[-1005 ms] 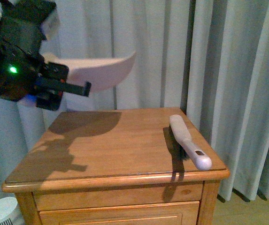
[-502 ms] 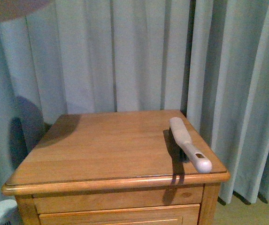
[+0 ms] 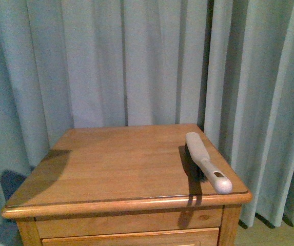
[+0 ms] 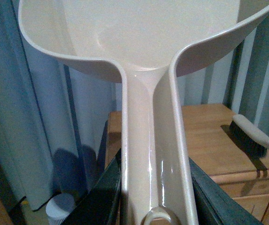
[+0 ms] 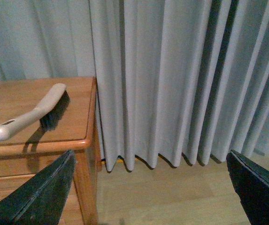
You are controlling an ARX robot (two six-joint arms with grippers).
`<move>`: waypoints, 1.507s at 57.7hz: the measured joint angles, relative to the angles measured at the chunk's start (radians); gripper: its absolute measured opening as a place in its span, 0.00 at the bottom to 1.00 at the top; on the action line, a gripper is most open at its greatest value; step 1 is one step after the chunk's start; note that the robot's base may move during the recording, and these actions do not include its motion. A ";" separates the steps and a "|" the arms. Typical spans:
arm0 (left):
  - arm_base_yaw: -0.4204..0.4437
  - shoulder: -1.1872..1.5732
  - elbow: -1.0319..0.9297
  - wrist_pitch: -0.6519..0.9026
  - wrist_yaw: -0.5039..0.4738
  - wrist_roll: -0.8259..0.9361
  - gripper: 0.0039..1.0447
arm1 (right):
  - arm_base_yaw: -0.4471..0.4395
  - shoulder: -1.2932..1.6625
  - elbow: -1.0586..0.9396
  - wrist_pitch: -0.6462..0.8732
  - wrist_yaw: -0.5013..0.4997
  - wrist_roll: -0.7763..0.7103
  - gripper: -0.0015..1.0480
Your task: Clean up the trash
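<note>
No trash shows in any view; the bowl of the beige dustpan (image 4: 139, 37) looks empty as far as I can see into it. My left gripper (image 4: 155, 199) is shut on the dustpan's long handle, its dark fingers (image 4: 101, 197) pressed against both sides. It holds the pan up in front of the curtain, to the left of the wooden cabinet (image 4: 209, 140). My right gripper (image 5: 148, 187) is open, with nothing between its fingers (image 5: 35, 197). It hangs over the floor to the right of the cabinet. Neither arm appears in the front view.
A grey-handled brush with black bristles (image 3: 204, 159) lies along the right edge of the cabinet top (image 3: 116, 159), also seen as the brush (image 5: 31, 115). Grey curtains (image 3: 136, 61) hang behind and to the right. A small white round object (image 4: 61, 208) stands on the floor left of the cabinet.
The left arm and dustpan, which filled the upper left of the front view, have risen out of it. Their shadow has slid to the left edge of the cabinet top.
</note>
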 joint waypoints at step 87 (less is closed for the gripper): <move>0.023 -0.013 -0.008 0.010 0.013 -0.035 0.26 | 0.513 1.948 1.462 -0.505 0.217 0.627 0.93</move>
